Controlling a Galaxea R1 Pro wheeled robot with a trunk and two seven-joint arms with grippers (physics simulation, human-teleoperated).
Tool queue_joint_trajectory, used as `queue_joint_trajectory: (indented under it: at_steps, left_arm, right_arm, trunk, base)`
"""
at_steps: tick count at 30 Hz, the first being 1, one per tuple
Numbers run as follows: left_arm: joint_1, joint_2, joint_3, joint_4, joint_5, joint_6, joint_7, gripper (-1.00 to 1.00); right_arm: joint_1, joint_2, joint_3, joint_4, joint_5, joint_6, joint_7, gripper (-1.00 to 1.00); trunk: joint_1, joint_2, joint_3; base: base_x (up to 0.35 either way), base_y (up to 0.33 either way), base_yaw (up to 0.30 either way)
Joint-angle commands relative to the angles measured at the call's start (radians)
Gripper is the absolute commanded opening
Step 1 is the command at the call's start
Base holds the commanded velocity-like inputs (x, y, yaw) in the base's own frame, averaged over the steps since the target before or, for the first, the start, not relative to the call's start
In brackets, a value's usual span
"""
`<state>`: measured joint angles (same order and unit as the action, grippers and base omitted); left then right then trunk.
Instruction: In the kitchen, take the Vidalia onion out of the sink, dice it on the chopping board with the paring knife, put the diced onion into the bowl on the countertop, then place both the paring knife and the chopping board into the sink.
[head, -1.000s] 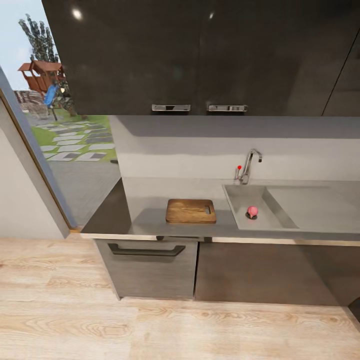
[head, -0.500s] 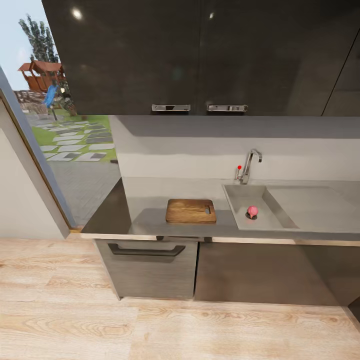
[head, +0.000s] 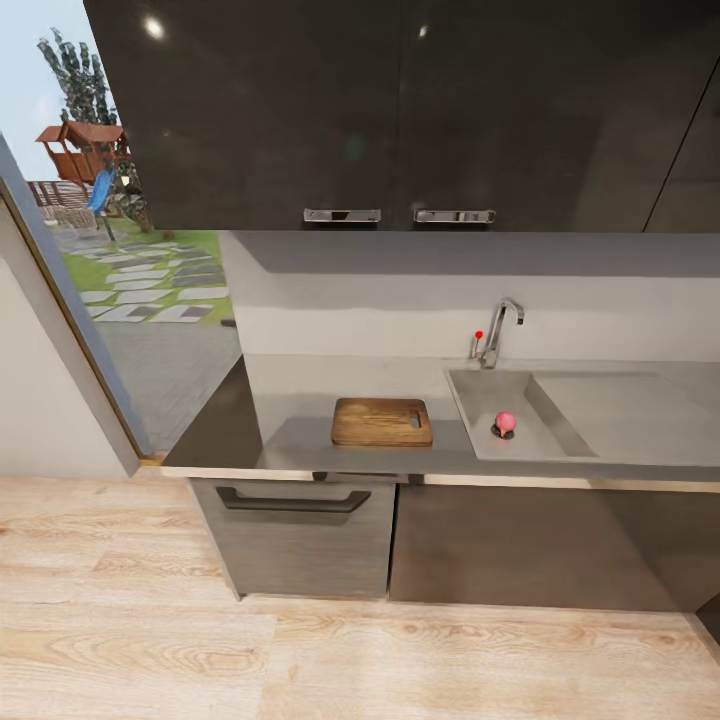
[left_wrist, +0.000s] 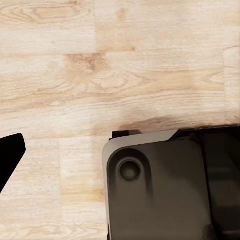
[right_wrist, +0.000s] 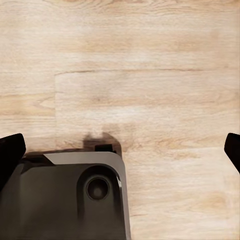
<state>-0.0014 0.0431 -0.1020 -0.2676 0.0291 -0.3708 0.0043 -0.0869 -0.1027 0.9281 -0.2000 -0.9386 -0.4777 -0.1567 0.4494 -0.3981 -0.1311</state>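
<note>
1. The onion (head: 506, 422) is sitting in the sink (head: 480, 420), by its drain
2. The chopping board (head: 382, 421) is lying on the countertop (head: 300, 440), left of it
3. Right gripper (right_wrist: 120, 150) fingertips are showing wide apart over floor (right_wrist: 150, 75), holding nothing; left gripper (left_wrist: 10, 155) opening, cannot tell

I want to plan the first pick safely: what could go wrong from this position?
1. The onion is round and lies beside the drain in the sink; it may roll when touched.
2. The chopping board lies near the counter's front edge; a bump could push it off.
</note>
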Motion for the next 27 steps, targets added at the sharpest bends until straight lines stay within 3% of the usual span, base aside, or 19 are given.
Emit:
queue_joint_trajectory:
  at_steps: [1,11,23,27]
  left_arm:
    - [0.000,0.001,-0.005,-0.001,0.003,-0.002,0.000,1.00]
    - [0.000,0.000,-0.005,0.000,0.003,-0.002,0.001,1.00]
    - [0.000,0.000,-0.005,0.001,0.003,-0.002,0.000,1.00]
    - [0.000,0.000,-0.005,0.002,0.003,-0.002,0.000,1.00]
  right_arm:
    - [-0.001,-0.001,0.009,-0.002,-0.003,-0.001,-0.008,1.00]
    - [-0.001,-0.003,0.017,-0.004,0.003,-0.002,-0.007,1.00]
    - [-0.001,-0.007,0.016,0.007,0.068,-0.001,-0.006,1.00]
    - [-0.001,-0.009,0.009,0.047,0.148,-0.001,-0.005,1.00]
  trunk:
    - [0.001,-0.002,-0.002]
    - [0.001,-0.002,-0.002]
    - [0.001,-0.002,-0.002]
    - [0.001,-0.002,-0.002]
  base:
    - [0.000,0.000,0.000]
    - [0.000,0.000,0.000]
    - [0.000,0.000,0.000]
    - [0.000,0.000,0.000]
